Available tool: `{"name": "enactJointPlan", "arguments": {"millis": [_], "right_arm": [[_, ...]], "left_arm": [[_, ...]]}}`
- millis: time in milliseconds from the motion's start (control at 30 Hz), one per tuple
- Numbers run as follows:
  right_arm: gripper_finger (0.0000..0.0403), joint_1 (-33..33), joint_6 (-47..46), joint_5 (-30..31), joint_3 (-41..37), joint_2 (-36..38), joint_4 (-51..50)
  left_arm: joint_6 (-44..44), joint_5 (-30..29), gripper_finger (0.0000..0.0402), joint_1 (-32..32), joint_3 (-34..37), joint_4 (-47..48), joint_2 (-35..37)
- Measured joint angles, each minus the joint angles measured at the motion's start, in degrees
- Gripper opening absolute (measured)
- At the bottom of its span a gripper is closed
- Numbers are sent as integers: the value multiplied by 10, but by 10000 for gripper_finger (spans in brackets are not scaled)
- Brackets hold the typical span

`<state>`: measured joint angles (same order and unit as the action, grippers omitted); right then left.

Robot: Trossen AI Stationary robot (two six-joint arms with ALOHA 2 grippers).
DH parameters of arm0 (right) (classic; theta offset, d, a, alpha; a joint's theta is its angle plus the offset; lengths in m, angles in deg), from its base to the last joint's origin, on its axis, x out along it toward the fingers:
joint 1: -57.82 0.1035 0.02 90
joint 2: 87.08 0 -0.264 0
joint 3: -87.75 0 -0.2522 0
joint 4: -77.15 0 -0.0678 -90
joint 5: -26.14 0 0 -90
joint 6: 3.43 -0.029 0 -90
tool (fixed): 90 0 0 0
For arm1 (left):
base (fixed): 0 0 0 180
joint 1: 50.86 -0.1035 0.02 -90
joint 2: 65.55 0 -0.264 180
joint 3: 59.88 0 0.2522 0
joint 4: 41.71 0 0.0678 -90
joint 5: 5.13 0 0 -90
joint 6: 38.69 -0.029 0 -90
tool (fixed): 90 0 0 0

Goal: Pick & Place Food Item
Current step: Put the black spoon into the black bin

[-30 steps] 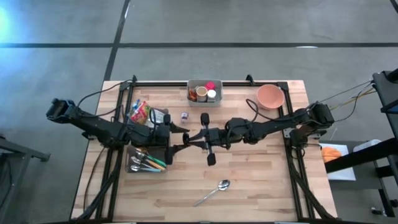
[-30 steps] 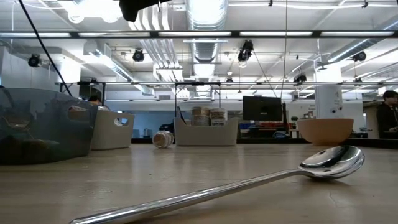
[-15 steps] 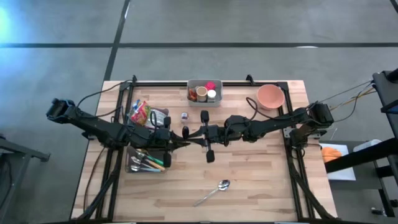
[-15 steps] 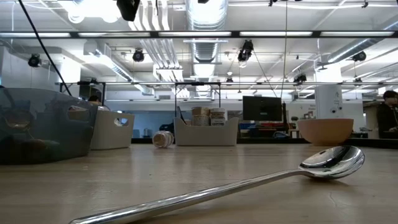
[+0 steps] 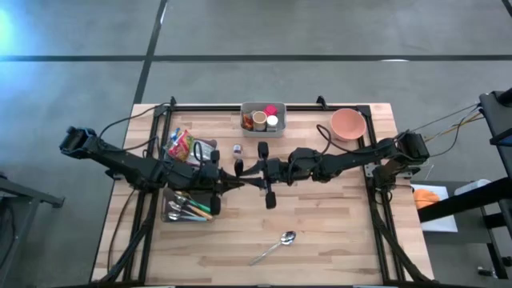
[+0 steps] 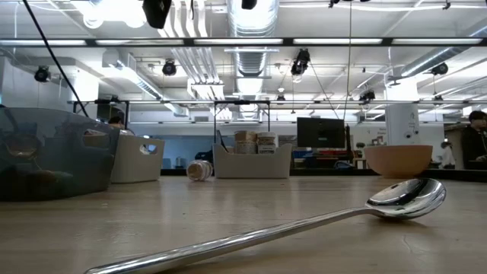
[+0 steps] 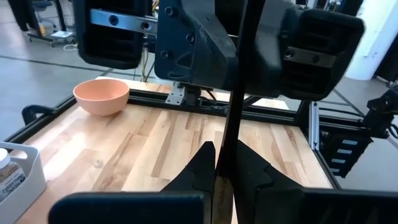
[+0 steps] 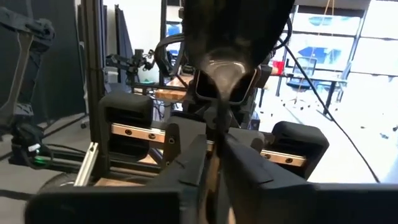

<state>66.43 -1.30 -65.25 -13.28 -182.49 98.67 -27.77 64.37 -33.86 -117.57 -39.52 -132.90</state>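
Observation:
Both arms meet over the table's middle, and each gripper is shut on one spoon [image 8: 227, 43]. It looks dark against the light and stands upright, bowl up, clear of the table. My left gripper [image 7: 222, 149] reaches in from the table's left [image 5: 242, 181]. My right gripper [image 8: 214, 143] reaches in from the right [image 5: 254, 173]. The food is untouched: a bright snack packet [image 5: 180, 146] at the left, a small can [image 5: 238, 150] lying on its side, and jars in a grey bin [image 5: 263, 118] at the far edge. My left gripper pinches the spoon's thin handle [image 7: 225, 134] between its two fingers, coming in about level from the table's left. The handle stands upright across the fingers. My right gripper pinches the handle [image 8: 216, 127] below the bowl, level from the table's right. The spoon hangs clear of the table.
A silver spoon [image 5: 276, 246] lies on the near part of the table, close in the low view [image 6: 304, 224]. A pink bowl [image 5: 348, 124] stands far right. A clear bin of cutlery [image 5: 188, 208] sits under the left arm. A black frame rims the table.
My left gripper's fingers have closed on the spoon's handle, while my right gripper has gone on holding it. Both arms have kept their places, and the spoon has stayed upright between them.

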Motion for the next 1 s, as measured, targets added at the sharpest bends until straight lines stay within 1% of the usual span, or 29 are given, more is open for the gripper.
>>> {"name": "enactJointPlan", "arguments": {"millis": [133, 233, 300, 400, 500, 633, 833, 900, 1000], "right_arm": [[116, 0, -9, -4, 0, 0, -3], [162, 1, 5, -4, 0, 1, -6], [187, 1, 13, -2, 0, 4, -14], [212, 1, 16, 31, 0, 16, -45], [226, 2, 14, 49, 0, 34, -91], [232, 1, 10, 63, -2, 62, -183], [233, 1, 16, 161, -3, 118, -349], [233, 0, 1, 176, -4, 135, -399], [233, 1, -36, 179, -5, 153, -444]], "left_arm": [[0, -3, 20, 0, 0, 0, 0], [2, -3, 20, 0, 0, 2, 1], [5, -4, 20, -1, 0, 8, 5], [17, -7, 20, -1, 0, 28, 22], [29, -13, 20, 0, 0, 55, 47], [35, -16, 20, 3, 1, 99, 76], [50, -31, 20, 11, 1, 133, 101], [64, -36, 20, 11, 1, 140, 106], [86, -39, 20, 11, 1, 162, 110]]}}
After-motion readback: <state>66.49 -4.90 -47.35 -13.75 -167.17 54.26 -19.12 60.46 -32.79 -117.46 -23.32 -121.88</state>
